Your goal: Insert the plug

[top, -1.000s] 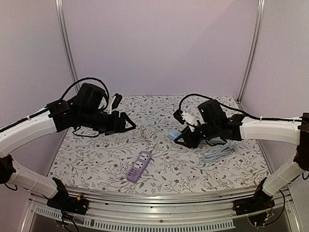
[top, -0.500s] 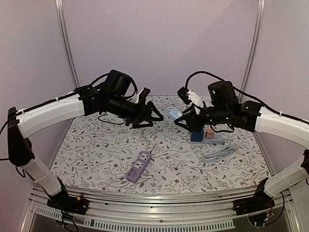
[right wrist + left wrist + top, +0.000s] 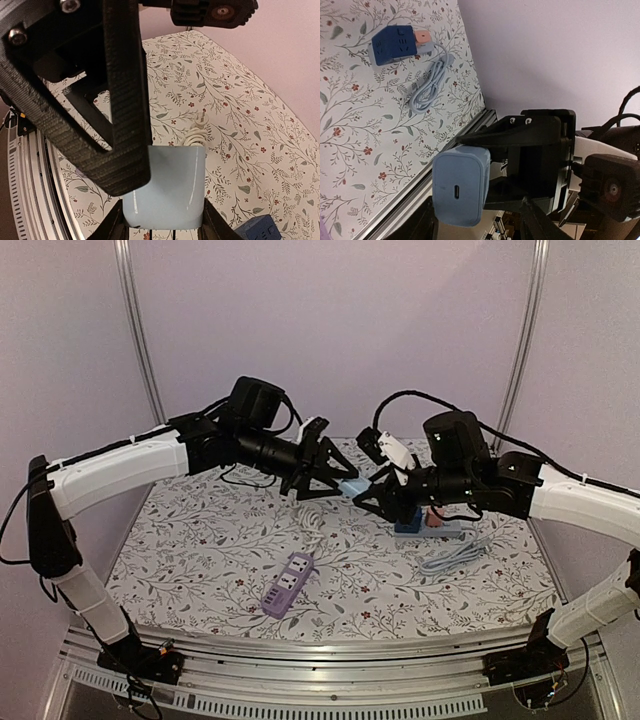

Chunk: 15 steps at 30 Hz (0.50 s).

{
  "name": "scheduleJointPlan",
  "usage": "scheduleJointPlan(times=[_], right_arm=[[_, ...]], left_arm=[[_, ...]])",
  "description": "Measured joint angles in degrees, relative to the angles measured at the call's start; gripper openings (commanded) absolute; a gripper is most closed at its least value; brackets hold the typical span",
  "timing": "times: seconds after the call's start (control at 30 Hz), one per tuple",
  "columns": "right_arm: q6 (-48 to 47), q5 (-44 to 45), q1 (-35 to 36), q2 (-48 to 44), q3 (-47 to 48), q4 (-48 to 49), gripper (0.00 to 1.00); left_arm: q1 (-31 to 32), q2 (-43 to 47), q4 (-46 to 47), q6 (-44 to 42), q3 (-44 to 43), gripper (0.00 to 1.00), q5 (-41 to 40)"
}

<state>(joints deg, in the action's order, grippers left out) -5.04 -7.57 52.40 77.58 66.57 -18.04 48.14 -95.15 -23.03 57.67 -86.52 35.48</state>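
Lilac walls (image 3: 330,330) surround a floral-patterned table (image 3: 200,560).

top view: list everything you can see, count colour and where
adapter: 1, light blue, in the air at table centre, between the two grippers
power strip: 1, purple, front centre of the table
white cord: 1, white, bundled just behind the power strip
cube socket: 1, dark blue, right of centre, below the right gripper
pink plug: 1, pink, against the cube socket's right side
pale cord: 1, light blue, coiled in front of the cube socket
tablecloth: 1, white with floral print, covering the table
left gripper: 1, black, open beside the adapter
right gripper: 1, black, shut on the adapter
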Motion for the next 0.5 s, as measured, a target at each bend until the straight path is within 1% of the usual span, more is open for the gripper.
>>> scheduleJointPlan(times=[0.23, 0.5], right_arm=[[-1.27, 0.11, 0.04, 0.0, 0.39, -0.04, 0.0], [-1.7, -0.48, 0.07, -0.52, 0.33, 0.13, 0.0]], left_arm=[[-0.55, 0.0, 0.02, 0.79, 0.11, 0.49, 1.05], [-0.92, -0.22, 0.07, 0.9, 0.11, 0.48, 3.04]])
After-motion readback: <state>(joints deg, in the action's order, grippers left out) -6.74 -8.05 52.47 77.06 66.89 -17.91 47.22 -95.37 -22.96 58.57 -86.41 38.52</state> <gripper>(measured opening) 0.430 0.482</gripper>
